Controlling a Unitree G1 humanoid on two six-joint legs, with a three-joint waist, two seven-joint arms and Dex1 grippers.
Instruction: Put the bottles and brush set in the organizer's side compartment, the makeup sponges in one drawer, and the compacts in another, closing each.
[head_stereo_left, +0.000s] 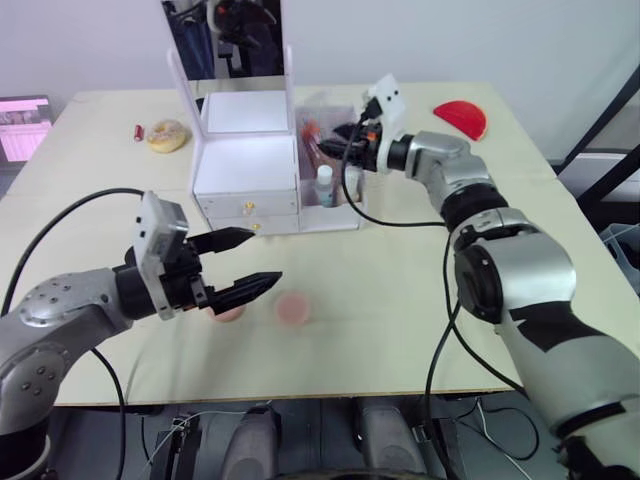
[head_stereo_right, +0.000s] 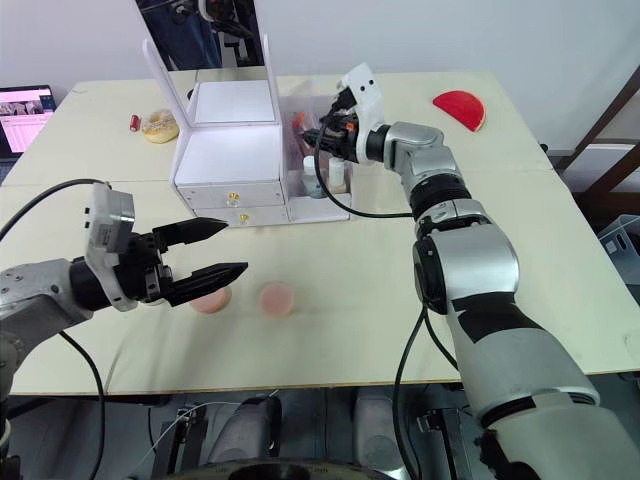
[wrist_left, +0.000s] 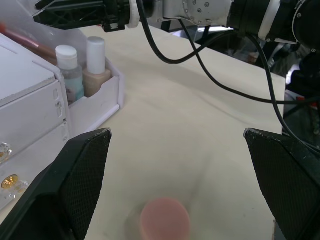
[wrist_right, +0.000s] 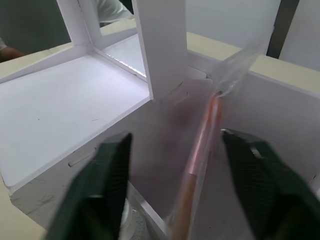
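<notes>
**Right end effector over the organizer's side compartment, left one above the sponges**

Head views: the white drawer organizer stands mid-worktop. The right end effector, fingers parted, hangs over its clear side compartment. Two round pink makeup sponges lie in front of the organizer.

Left wrist view: the left end effector gapes above one sponge; two white-capped bottles stand in the compartment, no readable labels.

Right wrist view: a copper-handled brush set in a clear sleeve leans inside the compartment.

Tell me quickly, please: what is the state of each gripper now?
Left gripper: open, holding nothing, above the table.
Right gripper: open over the organizer's side compartment, holding nothing.
</notes>
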